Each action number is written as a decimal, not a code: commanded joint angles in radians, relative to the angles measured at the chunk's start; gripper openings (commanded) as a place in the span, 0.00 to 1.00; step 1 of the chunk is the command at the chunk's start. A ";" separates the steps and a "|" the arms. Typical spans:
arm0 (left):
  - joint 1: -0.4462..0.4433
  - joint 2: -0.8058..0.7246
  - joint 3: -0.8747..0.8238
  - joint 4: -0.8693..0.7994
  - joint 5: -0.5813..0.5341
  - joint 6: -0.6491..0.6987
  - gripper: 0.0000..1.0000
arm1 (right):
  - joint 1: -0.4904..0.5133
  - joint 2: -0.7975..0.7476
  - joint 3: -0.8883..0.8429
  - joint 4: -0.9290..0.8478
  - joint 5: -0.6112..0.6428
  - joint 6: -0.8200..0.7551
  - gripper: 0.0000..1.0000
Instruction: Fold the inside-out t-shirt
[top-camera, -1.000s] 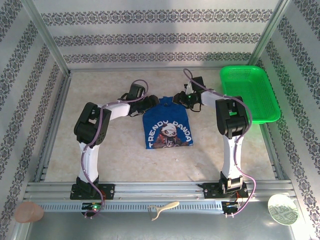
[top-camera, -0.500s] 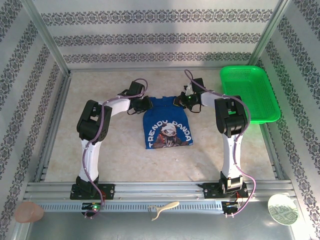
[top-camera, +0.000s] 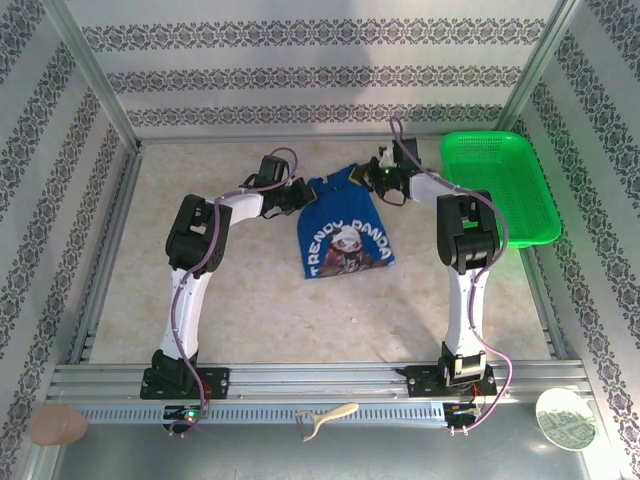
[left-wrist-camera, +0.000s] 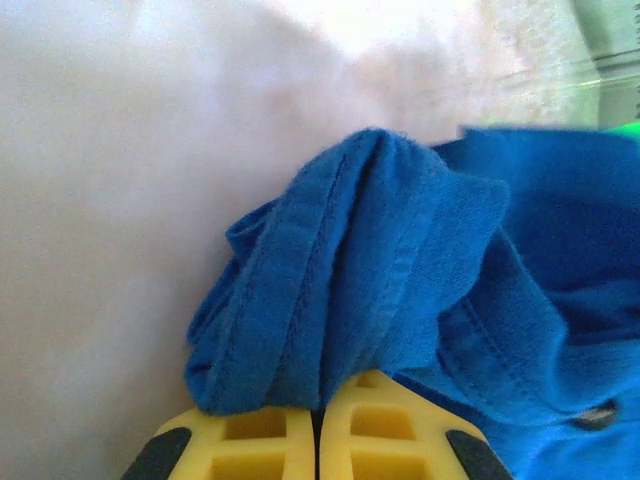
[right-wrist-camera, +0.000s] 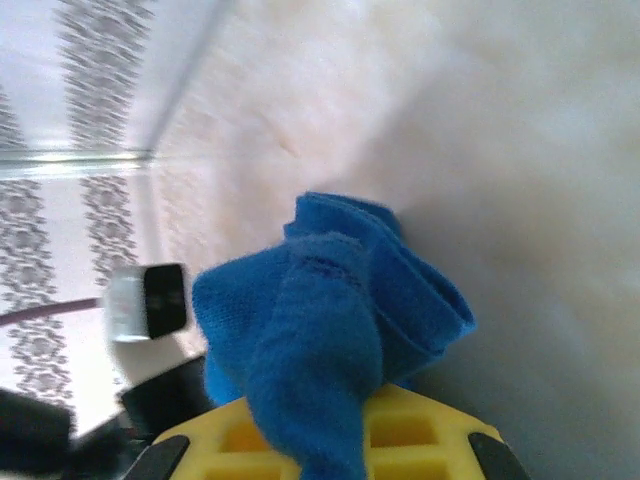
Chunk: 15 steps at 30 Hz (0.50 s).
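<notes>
The inside-out t-shirt (top-camera: 345, 232) is royal blue with a panda picture and white lettering facing up, and it lies mid-table with its far right corner raised. My left gripper (top-camera: 301, 194) is shut on the shirt's far left corner. In the left wrist view its yellow fingers (left-wrist-camera: 262, 437) pinch a bunched, hemmed fold of blue cloth (left-wrist-camera: 350, 290). My right gripper (top-camera: 372, 179) is shut on the far right corner. In the right wrist view a wad of blue cloth (right-wrist-camera: 320, 320) sticks out from between its yellow fingers (right-wrist-camera: 420, 435).
A green mesh basket (top-camera: 500, 185) stands at the back right, close to the right arm. Metal rails (top-camera: 300, 380) run along the near edge. On the near ledge lie a beige disc (top-camera: 57, 424), a pale tool (top-camera: 328, 416) and a round plate (top-camera: 565, 418).
Both grippers have shut on the shirt's far corners and moved back. The shirt's far right corner has lifted, and the shirt has shifted with them.
</notes>
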 joint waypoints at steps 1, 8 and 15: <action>0.034 -0.003 0.203 -0.033 0.038 0.017 0.00 | -0.016 0.025 0.171 0.038 -0.032 0.071 0.00; 0.040 -0.068 0.473 -0.185 0.043 0.141 0.00 | -0.027 -0.088 0.272 0.055 -0.014 0.057 0.00; 0.013 -0.322 -0.024 0.064 0.043 0.173 0.00 | -0.009 -0.339 -0.257 0.339 0.055 0.017 0.00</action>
